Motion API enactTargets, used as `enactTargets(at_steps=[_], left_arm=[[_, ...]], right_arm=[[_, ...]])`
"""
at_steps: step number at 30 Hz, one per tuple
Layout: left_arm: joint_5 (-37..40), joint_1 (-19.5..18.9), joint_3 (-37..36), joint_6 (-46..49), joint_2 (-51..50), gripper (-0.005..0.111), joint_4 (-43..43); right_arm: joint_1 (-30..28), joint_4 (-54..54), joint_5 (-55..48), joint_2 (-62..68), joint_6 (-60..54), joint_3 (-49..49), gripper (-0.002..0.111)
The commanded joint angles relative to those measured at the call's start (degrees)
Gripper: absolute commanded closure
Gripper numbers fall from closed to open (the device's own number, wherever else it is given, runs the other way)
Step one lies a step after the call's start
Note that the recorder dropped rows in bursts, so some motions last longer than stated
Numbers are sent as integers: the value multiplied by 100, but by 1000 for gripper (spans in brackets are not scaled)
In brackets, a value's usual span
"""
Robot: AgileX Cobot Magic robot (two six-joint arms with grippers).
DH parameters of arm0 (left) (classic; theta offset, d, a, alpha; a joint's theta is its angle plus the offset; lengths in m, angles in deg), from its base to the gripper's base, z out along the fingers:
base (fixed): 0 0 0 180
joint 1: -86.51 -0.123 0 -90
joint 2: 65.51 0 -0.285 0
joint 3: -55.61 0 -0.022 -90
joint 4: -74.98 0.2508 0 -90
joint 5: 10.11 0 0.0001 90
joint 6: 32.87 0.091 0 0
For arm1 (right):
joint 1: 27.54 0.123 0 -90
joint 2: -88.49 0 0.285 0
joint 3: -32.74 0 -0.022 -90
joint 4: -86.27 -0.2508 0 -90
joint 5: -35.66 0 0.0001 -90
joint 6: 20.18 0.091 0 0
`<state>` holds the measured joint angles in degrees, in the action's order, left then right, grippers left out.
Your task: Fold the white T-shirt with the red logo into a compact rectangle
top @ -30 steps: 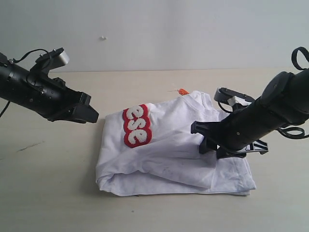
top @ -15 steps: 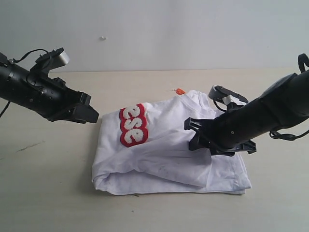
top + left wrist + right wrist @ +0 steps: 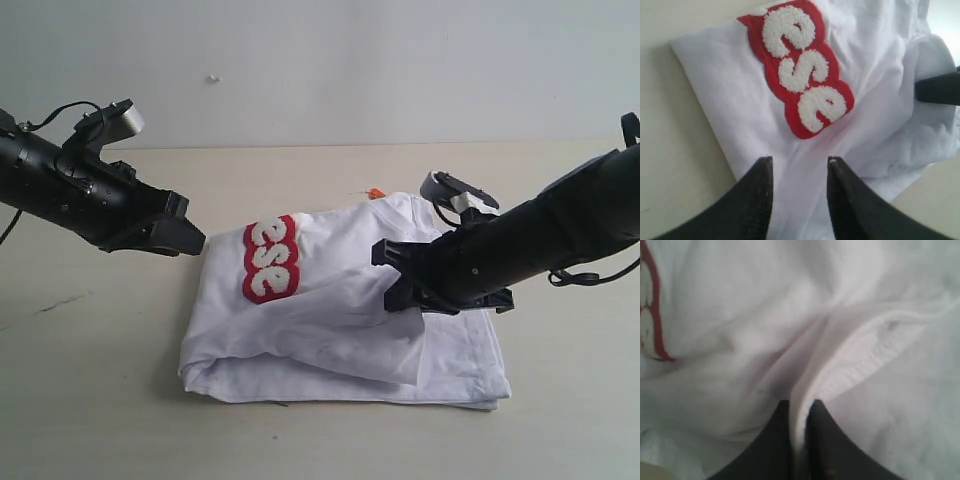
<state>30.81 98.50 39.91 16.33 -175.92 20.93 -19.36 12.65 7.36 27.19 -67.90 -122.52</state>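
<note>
Wrinkled white T-shirt: soft fold pinched in right end effector; left end effector narrowly parted, empty, near fuzzy red logo.

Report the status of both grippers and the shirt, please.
Right gripper shut on the wrinkled white cotton T-shirt. Left gripper open, hovering near the fuzzy red logo patch. Nothing in the way.
</note>
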Motion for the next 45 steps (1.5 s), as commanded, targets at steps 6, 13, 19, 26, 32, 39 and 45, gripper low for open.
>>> enactTargets(at_steps=[6,13,19,26,32,39,45], left_arm=[[55,-5,-18,12,73,70,-100],[69,-5,-18,12,73,70,-100],[69,-5,-18,12,73,70,-100],[268,-5,-18,12,-30,70,-100],[278,-5,-18,12,-56,70,-100],[278,-5,-18,12,-55,70,-124],[278,-5,-18,12,-55,70,-188]], right_arm=[[-16,-131,-825,-202,-492,-569,108],[-16,-103,-779,-773,-622,-641,108],[-16,-103,-630,-1313,-622,-641,108],[-16,-103,-587,-1634,-622,-641,108],[-16,84,-608,-1855,-622,-641,108],[-16,2739,-542,-1760,1508,-473,108],[-16,3585,-736,-1317,2233,-446,103]])
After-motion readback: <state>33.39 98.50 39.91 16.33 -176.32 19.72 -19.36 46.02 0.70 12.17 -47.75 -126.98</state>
